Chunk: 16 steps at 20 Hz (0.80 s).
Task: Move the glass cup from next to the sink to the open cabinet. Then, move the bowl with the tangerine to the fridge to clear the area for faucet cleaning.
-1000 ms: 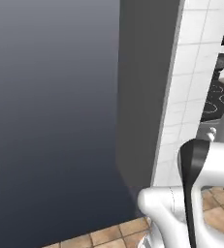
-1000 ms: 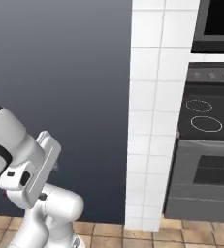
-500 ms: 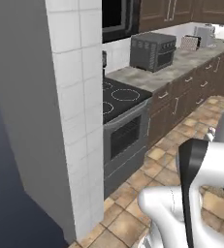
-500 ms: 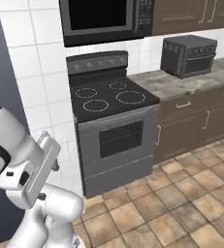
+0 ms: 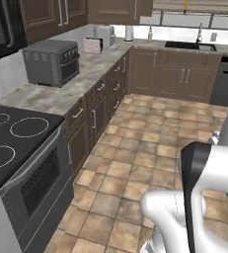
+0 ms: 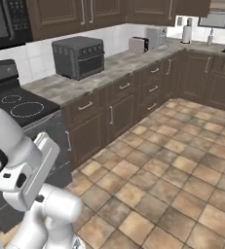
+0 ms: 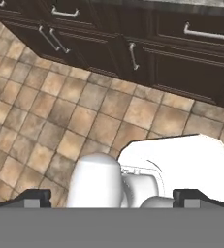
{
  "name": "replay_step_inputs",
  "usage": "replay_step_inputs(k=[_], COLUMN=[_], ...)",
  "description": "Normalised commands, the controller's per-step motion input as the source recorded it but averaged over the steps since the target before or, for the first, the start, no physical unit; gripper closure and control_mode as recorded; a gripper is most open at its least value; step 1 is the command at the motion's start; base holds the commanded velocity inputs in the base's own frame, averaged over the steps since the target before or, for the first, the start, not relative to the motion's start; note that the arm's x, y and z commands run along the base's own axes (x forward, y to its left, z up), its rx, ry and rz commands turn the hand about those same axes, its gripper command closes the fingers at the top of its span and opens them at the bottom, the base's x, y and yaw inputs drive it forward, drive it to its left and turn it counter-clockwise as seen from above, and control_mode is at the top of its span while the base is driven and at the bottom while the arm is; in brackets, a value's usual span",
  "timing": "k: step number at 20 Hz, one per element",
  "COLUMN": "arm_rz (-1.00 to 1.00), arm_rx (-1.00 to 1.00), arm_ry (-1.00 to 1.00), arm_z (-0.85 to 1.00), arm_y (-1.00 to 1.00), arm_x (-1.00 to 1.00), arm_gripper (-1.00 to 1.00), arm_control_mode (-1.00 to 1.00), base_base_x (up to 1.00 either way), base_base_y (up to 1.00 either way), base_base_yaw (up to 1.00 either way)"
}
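Pincer point(image 7: 111, 197) is standing wide open and gripping nothing, its dark fingertips point(image 7: 32, 197) pointing down over the tiled floor point(image 7: 60, 116) before dark drawers point(image 7: 191, 58). Going left to right, the stove point(image 5: 12, 138) is sitting first, then the toaster oven point(image 5: 51, 62) on the counter point(image 5: 81, 81), then the far sink point(image 5: 189, 46); I cannot make out the glass cup.
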Motion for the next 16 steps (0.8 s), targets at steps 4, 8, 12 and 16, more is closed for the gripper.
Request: replay_step_inputs(k=[4,8,12,16], arm_rz=[0.0,0.0,0.0,0.0], arm_rx=[0.0,0.0,0.0,0.0], arm_ry=[0.0,0.0,0.0,0.0], arm_z=[0.0,0.0,0.0,0.0], arm_y=[0.0,0.0,0.0,0.0], arm_x=[0.0,0.0,0.0,0.0], arm_gripper=[-1.0,-1.0,-1.0,-1.0], arm_control_mode=[1.0,1.0,1.0,1.0], base_base_x=[1.0,1.0,1.0,1.0], base_base_y=[-0.29,-0.2,-0.02,0.0], base_base_yaw=[-0.25,-0.22,-0.25,-0.28])
